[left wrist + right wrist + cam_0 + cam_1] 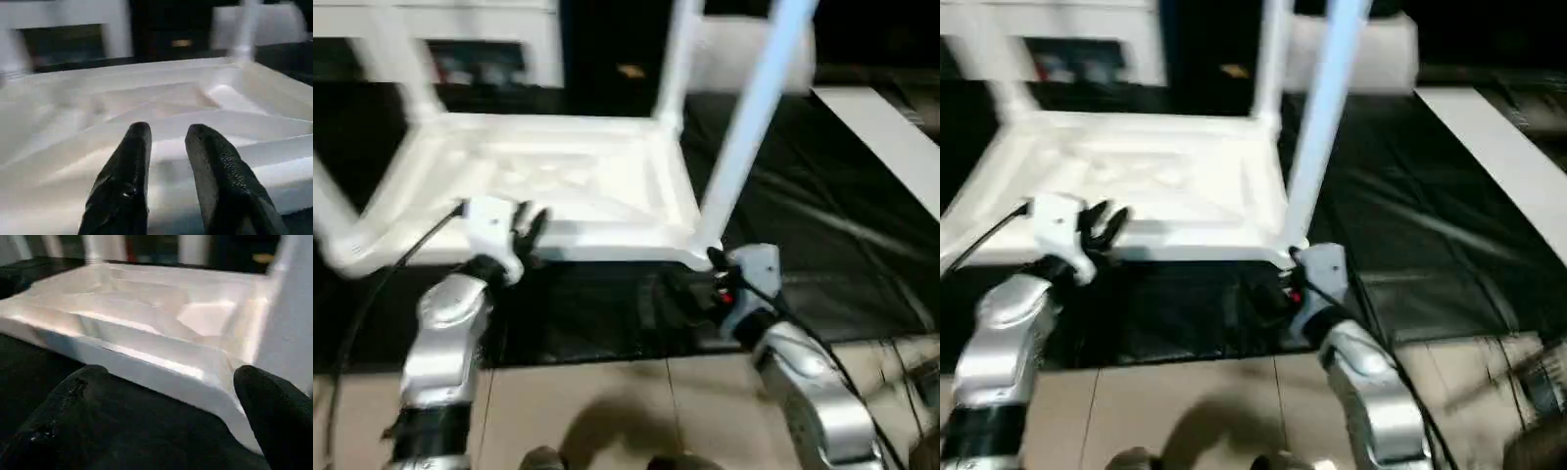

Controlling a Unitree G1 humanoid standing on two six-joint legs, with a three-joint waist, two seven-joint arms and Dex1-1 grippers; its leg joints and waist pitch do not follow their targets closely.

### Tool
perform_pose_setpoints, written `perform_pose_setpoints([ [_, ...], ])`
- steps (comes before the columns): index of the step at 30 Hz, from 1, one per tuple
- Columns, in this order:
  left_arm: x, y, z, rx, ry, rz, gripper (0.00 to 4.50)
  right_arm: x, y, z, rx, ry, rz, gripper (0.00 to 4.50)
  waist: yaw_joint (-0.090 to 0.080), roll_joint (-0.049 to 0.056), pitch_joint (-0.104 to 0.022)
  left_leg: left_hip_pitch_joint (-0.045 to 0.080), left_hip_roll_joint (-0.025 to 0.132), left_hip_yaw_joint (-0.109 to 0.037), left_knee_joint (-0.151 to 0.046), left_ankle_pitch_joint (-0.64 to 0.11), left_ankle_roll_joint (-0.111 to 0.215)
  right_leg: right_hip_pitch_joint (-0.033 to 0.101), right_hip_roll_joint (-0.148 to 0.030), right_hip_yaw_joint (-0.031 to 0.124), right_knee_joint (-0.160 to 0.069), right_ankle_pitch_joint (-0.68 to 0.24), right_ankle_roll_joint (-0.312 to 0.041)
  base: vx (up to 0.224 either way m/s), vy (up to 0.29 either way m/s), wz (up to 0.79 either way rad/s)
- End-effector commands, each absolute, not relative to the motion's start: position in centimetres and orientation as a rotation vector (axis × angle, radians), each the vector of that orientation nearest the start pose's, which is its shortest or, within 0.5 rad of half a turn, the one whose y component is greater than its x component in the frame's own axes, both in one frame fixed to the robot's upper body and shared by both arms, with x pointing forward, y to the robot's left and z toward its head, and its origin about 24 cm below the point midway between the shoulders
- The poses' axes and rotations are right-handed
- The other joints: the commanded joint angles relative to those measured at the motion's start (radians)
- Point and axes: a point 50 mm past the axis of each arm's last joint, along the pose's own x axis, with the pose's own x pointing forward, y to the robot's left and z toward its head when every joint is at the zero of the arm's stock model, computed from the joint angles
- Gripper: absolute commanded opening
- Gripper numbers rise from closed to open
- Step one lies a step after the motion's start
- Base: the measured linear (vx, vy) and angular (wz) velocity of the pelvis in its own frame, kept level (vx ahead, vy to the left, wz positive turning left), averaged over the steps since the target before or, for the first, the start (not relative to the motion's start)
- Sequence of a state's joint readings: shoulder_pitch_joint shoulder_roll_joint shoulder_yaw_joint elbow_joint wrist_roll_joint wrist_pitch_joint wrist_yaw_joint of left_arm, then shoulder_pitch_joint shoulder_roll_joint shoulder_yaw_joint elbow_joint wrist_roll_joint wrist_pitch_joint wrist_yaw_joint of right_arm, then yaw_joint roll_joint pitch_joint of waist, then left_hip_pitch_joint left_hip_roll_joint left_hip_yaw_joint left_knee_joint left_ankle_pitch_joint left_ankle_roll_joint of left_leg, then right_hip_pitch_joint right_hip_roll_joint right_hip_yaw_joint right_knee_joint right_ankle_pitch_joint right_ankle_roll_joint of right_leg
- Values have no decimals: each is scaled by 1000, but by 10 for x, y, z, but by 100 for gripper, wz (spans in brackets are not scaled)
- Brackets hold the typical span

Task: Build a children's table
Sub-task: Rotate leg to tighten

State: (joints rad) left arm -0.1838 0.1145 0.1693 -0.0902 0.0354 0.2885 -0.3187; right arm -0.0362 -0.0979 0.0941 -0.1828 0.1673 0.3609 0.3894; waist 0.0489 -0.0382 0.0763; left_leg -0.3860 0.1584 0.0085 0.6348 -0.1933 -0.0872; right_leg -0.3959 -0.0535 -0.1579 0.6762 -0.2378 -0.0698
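A: Children's table (pixel 558 186), all-white plastic, lies upside down on the black mat (pixel 832 255), ribbed underside up, long tapered round legs (pixel 749 127) standing in its corner sockets.

B: All of them?

A: Their upper ends are cut off by the frame, and blur smears the ribs.

B: The grippers?

A: The left gripper (pixel 166 161) is over the near rim, fingers slightly parted, grasping nothing. The right gripper (pixel 166 431) is spread wide near the corner, empty.
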Motion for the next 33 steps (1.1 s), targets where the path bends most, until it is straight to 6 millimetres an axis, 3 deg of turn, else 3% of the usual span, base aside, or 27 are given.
perform_pose_setpoints([
  [1,279,178,88,127,60,-172,143,255,-117,61,104,127,510,450,4,-30,-25,18,-25,84,120,-131,44,-10,-229,71,-270,-908,37,-78,-189,59],
  [2,277,179,88,126,71,-163,143,256,-119,63,129,118,476,450,24,-20,-36,-32,-16,88,126,-117,50,42,-252,99,-243,-876,202,-30,-117,41],
  [3,276,179,88,132,75,-153,143,256,-119,63,144,118,470,450,35,-11,-48,4,-28,97,117,-146,65,21,-220,183,-230,-868,233,-3,-75,46],
  [4,275,180,87,131,90,-142,143,257,-121,64,162,112,437,450,46,-30,-57,-19,-23,94,98,-184,84,75,-229,210,-203,-804,195,-3,-75,46],
  [5,274,181,86,127,106,-134,143,257,-123,64,174,105,402,450,72,-8,-55,18,14,74,38,-147,108,80,-237,217,-200,-625,44,-65,-43,40],
  [6,274,182,85,127,114,-131,143,257,-125,63,179,122,376,450,61,8,-48,70,37,81,-40,-97,130,63,-164,137,-197,-476,-57,-77,-11,30],
  [7,273,184,85,126,125,-119,143,255,-126,60,199,152,367,450,49,14,-43,76,57,80,-78,-104,148,52,-111,102,-177,-407,-64,-77,-11,30],
  [8,273,186,84,130,137,-107,143,253,-126,59,214,171,365,450,29,48,-52,108,131,61,-102,-196,131,36,-84,83,-151,-251,-65,-71,11,26],
  [9,272,187,84,135,149,-104,143,250,-127,58,225,176,363,450,22,60,-50,97,159,64,-120,-313,86,43,-88,90,-131,-119,-68,-49,33,23],
  [10,271,187,84,145,155,-107,143,248,-128,58,231,168,357,450,18,57,-48,95,150,74,-124,-373,67,47,-94,94,-134,-109,-74,-49,33,23],
  [11,269,186,85,155,153,-112,143,245,-130,58,228,155,346,450,20,41,-45,100,114,99,-115,-441,34,44,-115,108,-165,-209,-74,-25,23,22],
  [12,269,185,86,154,146,-121,143,243,-131,55,221,163,335,450,21,40,-36,104,83,112,-102,-472,20,37,-131,109,-198,-421,-48,0,0,0],
  [13,269,185,86,152,142,-127,143,241,-132,53,216,170,329,450,15,38,-30,111,73,109,-92,-482,29,36,-136,89,-231,-608,18,0,0,0],
  [15,269,183,87,140,133,-133,143,240,-132,50,217,180,308,450,3,35,-40,101,74,103,-96,-456,39,53,-129,65,-244,-619,79,0,0,0],
  [17,269,182,86,124,137,-132,143,239,-133,48,227,188,284,450,-9,41,-46,81,88,93,-110,-417,46,68,-130,69,-230,-514,73,0,0,0],
  [20,269,183,86,103,137,-106,143,240,-134,46,242,204,258,450,-23,37,-50,68,77,99,-105,-379,59,68,-148,82,-227,-509,46,0,0,0],
  [22,269,184,85,104,139,-99,143,241,-134,47,234,205,257,450,-9,29,-57,46,63,107,-89,-254,100,88,-190,117,-225,-538,-6,0,0,0],
  [24,268,184,85,105,143,-95,143,242,-135,48,203,198,270,450,27,16,-65,25,72,96,-18,-120,153,104,-288,196,-234,-485,-132,26,19,1],
  [25,267,184,84,107,146,-94,143,242,-135,49,188,192,276,450,44,19,-68,2,77,77,35,-104,141,119,-336,231,-241,-431,-210,52,38,2],
  [26,267,184,84,110,148,-94,143,242,-135,49,182,190,279,450,52,22,-70,-10,79,64,57,-101,123,123,-348,240,-239,-386,-250,49,73,-1],
  [27,266,184,83,114,150,-95,143,242,-135,49,178,190,279,450,59,18,-72,-24,74,52,58,-65,100,120,-319,216,-220,-270,-300,42,99,-6],
  [28,265,183,82,116,152,-97,143,242,-135,48,180,192,279,450,65,25,-75,-23,68,56,42,-32,99,113,-289,197,-210,-220,-314,42,99,-6],
  [29,264,183,81,115,153,-97,143,243,-136,48,179,194,280,450,59,21,-71,-13,56,75,-13,45,138,99,-218,153,-196,-189,-298,33,163,-8],
  [30,262,182,80,111,153,-97,143,244,-136,49,173,196,285,450,51,35,-68,21,52,105,-69,40,206,71,-136,113,-174,-226,-227,22,226,5],
  [31,261,182,80,109,153,-97,143,244,-136,49,169,196,288,450,33,40,-68,43,51,114,-90,31,246,54,-96,92,-150,-239,-189,22,226,5],
  [32,261,182,80,112,155,-97,143,244,-136,49,166,195,288,450,-4,54,-73,95,41,106,-105,28,340,10,-29,57,-94,-190,-123,27,244,13],
  [33,261,182,80,112,155,-97,143,244,-136,49,165,195,288,450,-22,54,-66,98,47,108,-134,-9,405,-14,-6,36,-45,-133,-64,9,246,14],
])
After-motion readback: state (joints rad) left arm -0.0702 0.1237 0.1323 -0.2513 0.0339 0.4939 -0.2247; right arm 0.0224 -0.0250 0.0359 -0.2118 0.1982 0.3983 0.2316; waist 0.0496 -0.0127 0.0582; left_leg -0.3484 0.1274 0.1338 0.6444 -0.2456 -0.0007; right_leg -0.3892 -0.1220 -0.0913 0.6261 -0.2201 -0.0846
